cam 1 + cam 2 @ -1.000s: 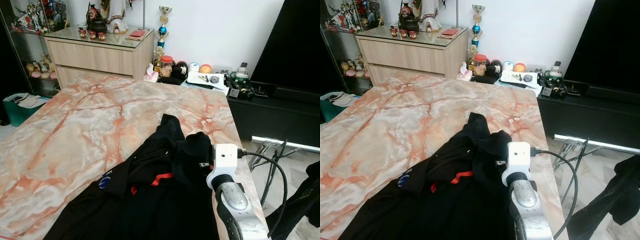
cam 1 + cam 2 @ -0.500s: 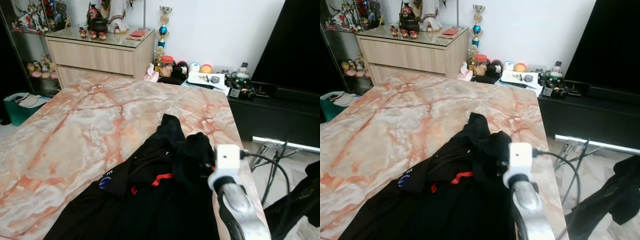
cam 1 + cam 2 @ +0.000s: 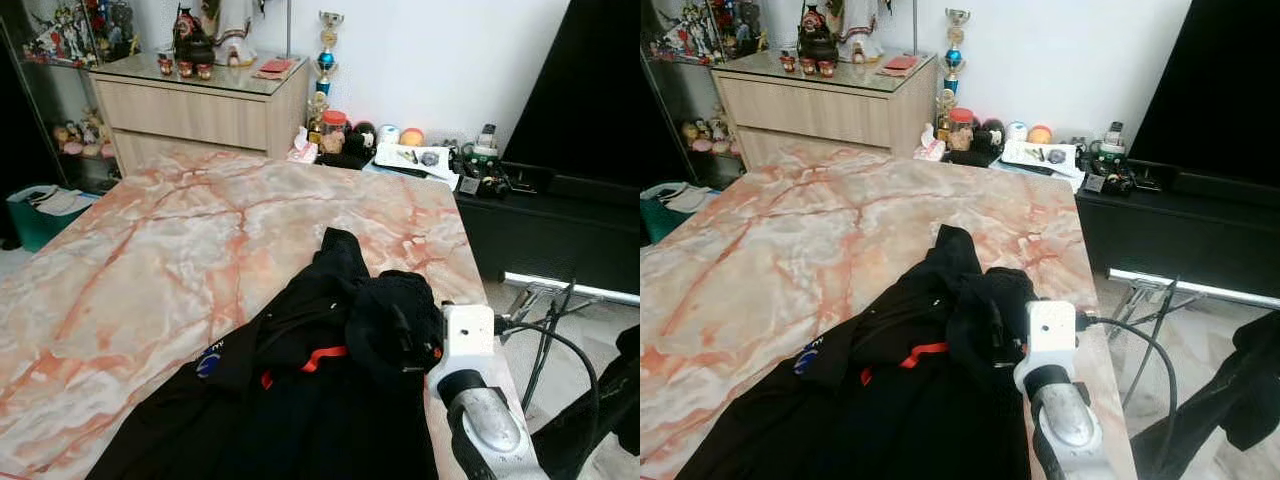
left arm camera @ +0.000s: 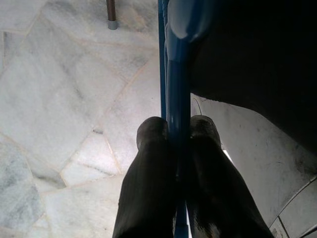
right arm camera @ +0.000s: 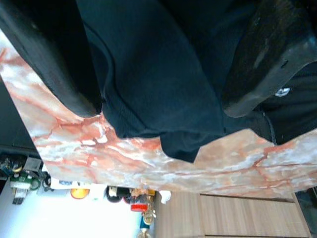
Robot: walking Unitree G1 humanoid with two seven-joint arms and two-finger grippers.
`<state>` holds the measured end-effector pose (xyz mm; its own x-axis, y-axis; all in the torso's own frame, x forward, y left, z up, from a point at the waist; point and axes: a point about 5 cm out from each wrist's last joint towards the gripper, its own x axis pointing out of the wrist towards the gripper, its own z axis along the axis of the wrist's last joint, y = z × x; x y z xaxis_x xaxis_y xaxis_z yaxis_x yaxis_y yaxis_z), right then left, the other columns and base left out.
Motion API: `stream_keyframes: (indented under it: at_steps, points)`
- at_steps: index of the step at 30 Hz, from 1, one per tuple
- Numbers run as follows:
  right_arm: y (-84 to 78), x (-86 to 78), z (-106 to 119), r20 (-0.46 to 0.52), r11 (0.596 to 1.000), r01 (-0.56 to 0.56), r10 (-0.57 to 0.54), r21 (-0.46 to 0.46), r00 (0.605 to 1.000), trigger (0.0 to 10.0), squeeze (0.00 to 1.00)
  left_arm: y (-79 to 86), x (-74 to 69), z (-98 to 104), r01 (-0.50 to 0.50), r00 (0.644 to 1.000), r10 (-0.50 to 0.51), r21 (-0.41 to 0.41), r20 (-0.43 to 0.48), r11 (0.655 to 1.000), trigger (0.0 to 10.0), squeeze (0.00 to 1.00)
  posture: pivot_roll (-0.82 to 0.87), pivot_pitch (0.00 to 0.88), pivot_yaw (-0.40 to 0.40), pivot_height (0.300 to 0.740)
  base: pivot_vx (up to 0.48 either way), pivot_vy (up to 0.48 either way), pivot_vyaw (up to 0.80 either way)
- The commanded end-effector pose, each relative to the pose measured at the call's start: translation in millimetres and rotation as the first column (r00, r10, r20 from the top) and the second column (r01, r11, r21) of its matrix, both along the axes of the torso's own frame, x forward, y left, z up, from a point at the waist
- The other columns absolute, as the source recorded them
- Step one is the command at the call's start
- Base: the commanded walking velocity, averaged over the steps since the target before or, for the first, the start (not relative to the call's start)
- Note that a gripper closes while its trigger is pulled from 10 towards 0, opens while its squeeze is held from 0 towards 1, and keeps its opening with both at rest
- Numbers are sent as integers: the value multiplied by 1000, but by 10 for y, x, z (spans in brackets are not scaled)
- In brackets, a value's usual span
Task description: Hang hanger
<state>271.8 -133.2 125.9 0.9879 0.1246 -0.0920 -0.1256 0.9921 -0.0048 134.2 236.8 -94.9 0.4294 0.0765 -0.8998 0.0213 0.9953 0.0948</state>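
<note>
The blue hanger (image 4: 174, 74) is clamped between the two black fingers of the left gripper (image 4: 177, 130); its thin blue bar runs straight out past the fingertips, over a pale stone-tiled floor (image 4: 59, 99) that lies beyond them. The right gripper (image 5: 163, 106) reaches forward over the marble table (image 3: 160, 250), its fingers (image 5: 262, 59) spread apart with a bunched fold of the black garment (image 3: 330, 400) between them, held just over the cloth near the table's right edge. The garment spreads back from that gripper toward the robot and to its left, a red loop (image 3: 322, 357) at the collar lying just left of the white wrist (image 3: 466, 335). Well beyond the gripper, past the far end of the table, stand a wooden cabinet (image 3: 200, 110), a trophy (image 3: 329, 42) and a cluster of small jars and clutter (image 3: 400, 150).
</note>
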Motion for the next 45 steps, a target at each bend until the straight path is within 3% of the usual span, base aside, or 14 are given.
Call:
stream_keyframes:
  at_steps: [1, 10, 17, 45]
  points:
    - [2, 17, 4, 2, 1000, -1, 1, -3, 1000, 10000, 0, -50, -34, -24, 6, 1000, -7, -15, -16, 1000, 10000, 0, 91, 0, -84, 740, 0, 0, 0]
    - [12, 50, -12, -3, 1000, 0, 0, -12, 1000, 10000, 0, -55, -37, -27, 8, 1000, -8, -19, -19, 1000, 10000, 0, 85, 0, -82, 740, 0, 0, 0]
    - [73, 86, -24, -10, 1000, -17, 17, -7, 1000, 10000, 0, -57, -36, -27, 7, 1000, -7, -20, -17, 1000, 10000, 0, 91, 0, -84, 740, -248, 0, 0]
    - [18, 129, -29, -2, 1000, 20, -20, -12, 1000, 10000, 0, -62, -26, -24, 8, 1000, -8, -21, -13, 1000, 10000, 0, 89, 0, -84, 740, -280, 0, 0]
